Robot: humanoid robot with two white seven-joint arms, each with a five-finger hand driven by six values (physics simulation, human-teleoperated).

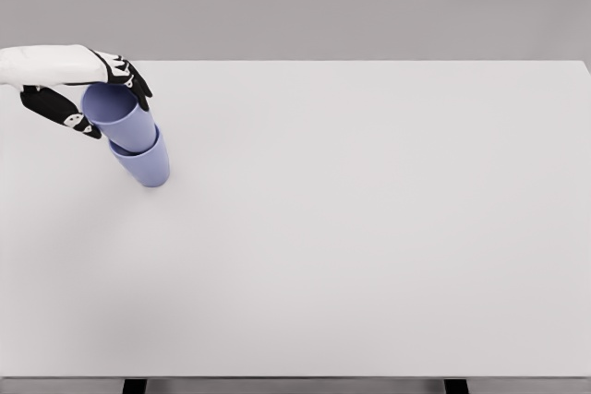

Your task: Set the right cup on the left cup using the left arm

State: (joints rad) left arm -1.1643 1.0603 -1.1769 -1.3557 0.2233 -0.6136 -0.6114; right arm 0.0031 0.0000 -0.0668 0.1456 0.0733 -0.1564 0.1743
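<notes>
White table (369, 228) seen from above, front edge nearest camera. Two lavender cups nested near left edge toward far corner: upper cup (118, 115) seated inside lower cup (146, 163), stack tilted. Left hand (88, 94) extended from left, fingers (134, 80) and thumb curled around upper cup's rim. No writing made out on cups.

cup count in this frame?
2, both at the table's far left. The upper cup sits nested in the lower cup, with the left hand around its rim. Nothing suggests more are hidden.
</notes>
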